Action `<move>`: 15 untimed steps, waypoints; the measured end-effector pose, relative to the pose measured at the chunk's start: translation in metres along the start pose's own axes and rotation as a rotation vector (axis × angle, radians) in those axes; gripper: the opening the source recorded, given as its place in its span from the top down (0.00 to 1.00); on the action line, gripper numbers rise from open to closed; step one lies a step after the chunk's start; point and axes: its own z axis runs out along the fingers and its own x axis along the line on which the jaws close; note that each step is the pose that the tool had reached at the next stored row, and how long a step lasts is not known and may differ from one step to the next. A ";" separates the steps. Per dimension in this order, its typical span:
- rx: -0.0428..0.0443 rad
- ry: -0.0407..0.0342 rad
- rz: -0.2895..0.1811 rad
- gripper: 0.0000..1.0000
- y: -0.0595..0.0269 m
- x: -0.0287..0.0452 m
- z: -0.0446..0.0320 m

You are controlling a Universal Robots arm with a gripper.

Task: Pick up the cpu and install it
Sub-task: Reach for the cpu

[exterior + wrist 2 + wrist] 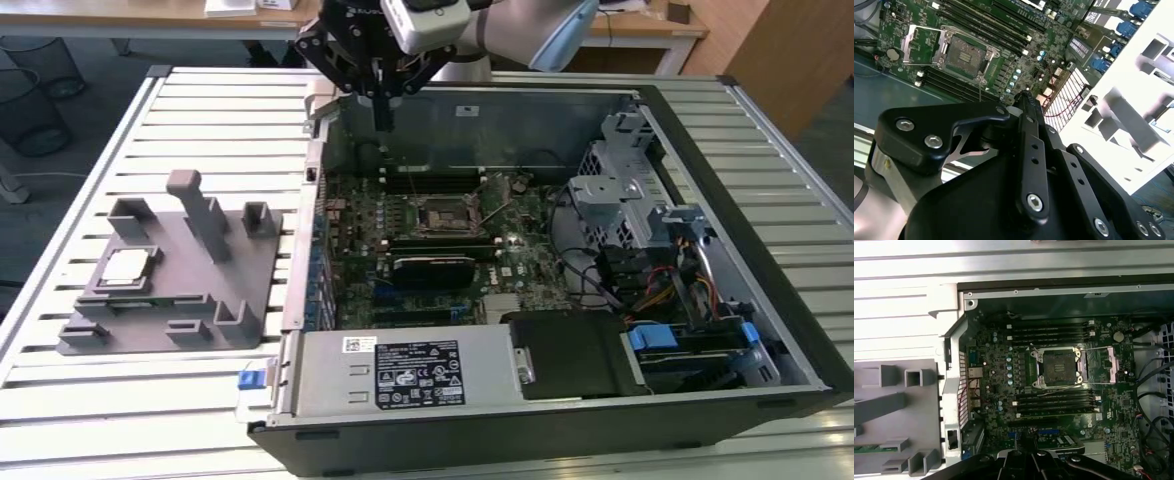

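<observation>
Exterior view: gripper [383, 122] hangs over far side of open PC case [534, 440], jaws together. CPU [127, 266] sits on grey holder block [200, 310] on slatted table [80, 420], at the exterior view's left, well apart from gripper.
Second wrist view: mobo socket [965, 56] open, load plate [918, 45] flipped back.
First wrist view: same socket [1060, 367], pins exposed, btwn RAM slots [1054, 332].

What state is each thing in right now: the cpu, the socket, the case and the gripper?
cpu, lying flat on the grey holder block, not gripped.
socket, empty, retention frame open.
computer case, on its side, side panel off.
gripper, shut, holding nothing, over the open case.
</observation>
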 end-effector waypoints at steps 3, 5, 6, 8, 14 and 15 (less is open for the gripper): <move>0.0001 0.0001 0.000 0.89 -0.0002 0.0029 0.0001; 0.0000 0.0001 0.000 0.89 -0.0003 0.0047 0.0002; -0.0001 0.0001 0.000 0.89 -0.0004 0.0054 0.0003; 0.0001 0.0004 0.000 0.89 -0.0005 0.0067 0.0003; 0.0002 0.0009 0.000 0.89 -0.0008 0.0098 0.0007; 0.0001 0.0009 0.000 0.89 -0.0008 0.0102 0.0008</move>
